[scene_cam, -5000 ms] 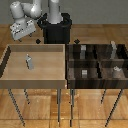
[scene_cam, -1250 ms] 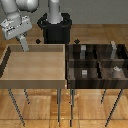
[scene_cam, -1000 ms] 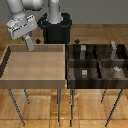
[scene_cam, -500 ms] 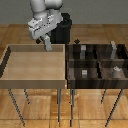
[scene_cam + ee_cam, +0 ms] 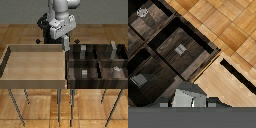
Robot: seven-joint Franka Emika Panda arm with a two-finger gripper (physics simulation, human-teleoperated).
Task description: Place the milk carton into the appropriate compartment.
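The milk carton (image 5: pixel 66 43) hangs clamped in the gripper (image 5: pixel 65 46) above the light bin's (image 5: pixel 35 80) edge, not yet over the dark wood dividers (image 5: pixel 97 62).

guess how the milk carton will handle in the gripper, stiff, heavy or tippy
The milk carton shows flat pale faces in the wrist view, so it is probably stiff and grips squarely. It looks small against the dark bin's compartments, so likely light. It hangs at the gripper above the bin edge; released there it might tip.
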